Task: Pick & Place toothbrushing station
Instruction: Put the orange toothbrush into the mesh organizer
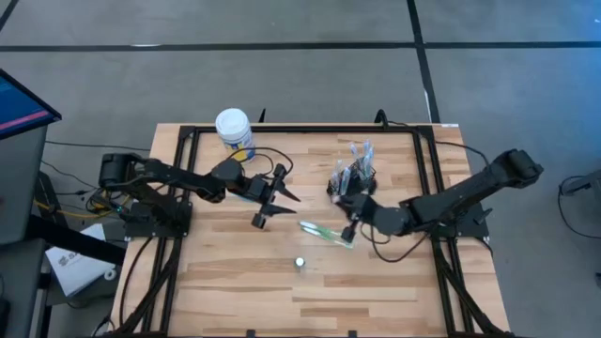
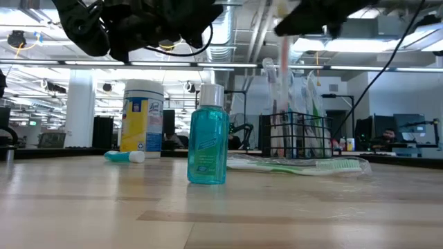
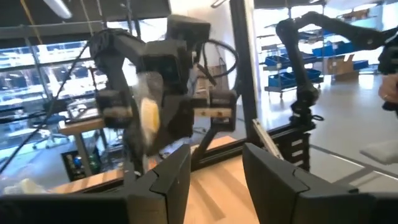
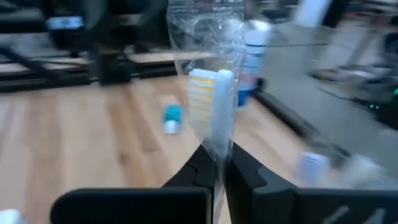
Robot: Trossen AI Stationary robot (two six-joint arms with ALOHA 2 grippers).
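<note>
Holder: a small black wire-mesh box-shaped holder (image 1: pixel 354 176) is standing upright on the wooden surface (image 1: pixel 225 282), toward its far side.
Brushes in holder: slim wrapped toothbrushes (image 2: pixel 277 104) are standing upright inside it, heads poking above the rim.
Held brush: a white toothbrush with yellow-and-white bristles in a clear wrapper (image 4: pixel 211 112) is being pinched upright by the right hand (image 4: pixel 219 163).
Lying brush: a green toothbrush in a clear wrapper (image 1: pixel 326 233) is lying flat just in front of the holder.
Tube: a small teal tube with a white cap (image 2: pixel 124 157) is lying on its side.

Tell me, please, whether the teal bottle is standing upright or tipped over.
Upright: in the low view the teal bottle stands on its base on the table, silver cap on top.
</note>
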